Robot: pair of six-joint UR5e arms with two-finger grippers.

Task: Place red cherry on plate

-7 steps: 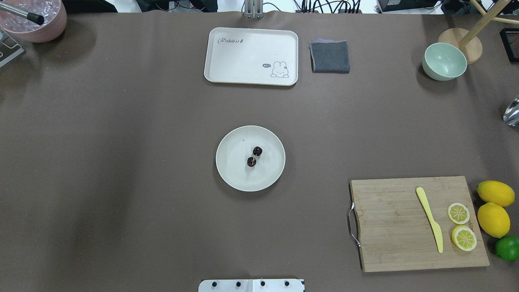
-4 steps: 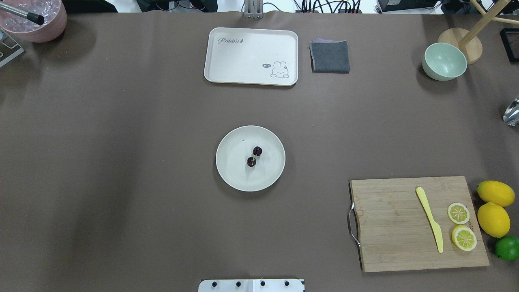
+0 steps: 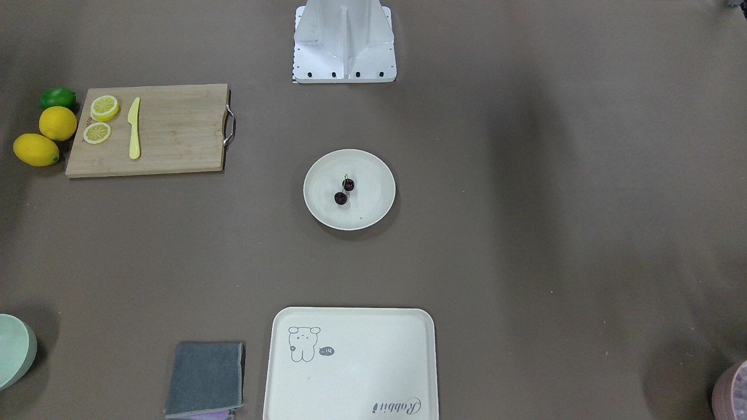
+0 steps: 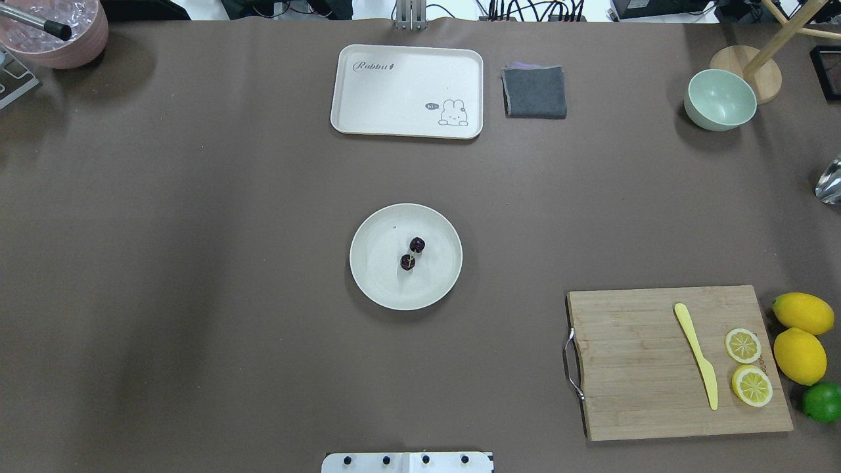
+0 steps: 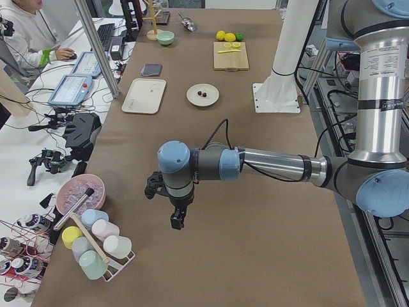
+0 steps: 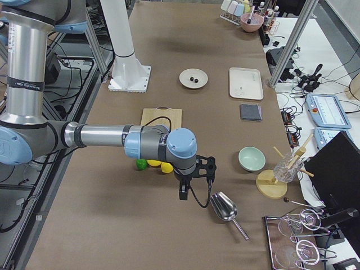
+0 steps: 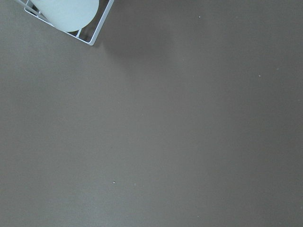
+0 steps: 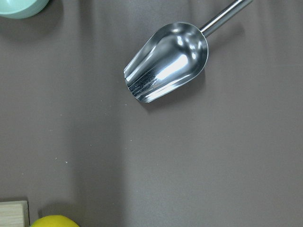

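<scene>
The red cherry (image 4: 412,253), a pair of dark glossy cherries joined by thin stems, lies near the middle of the round off-white plate (image 4: 378,279) at the table's centre. The front-facing view shows the same: cherry (image 3: 344,191) on plate (image 3: 372,205). Neither gripper is near it. My left gripper (image 5: 177,220) hangs over bare table at the left end, beside a cup rack. My right gripper (image 6: 183,194) hangs at the right end, beside a metal scoop. Both show only in the side views, so I cannot tell whether they are open or shut.
A cream tray (image 4: 407,90) and a folded grey cloth (image 4: 535,91) lie at the far edge. A green bowl (image 4: 720,99) stands far right. A cutting board (image 4: 657,368) carries a yellow knife and lemon slices, with lemons (image 4: 799,355) and a lime beside it. A metal scoop (image 8: 168,61) lies at the right end.
</scene>
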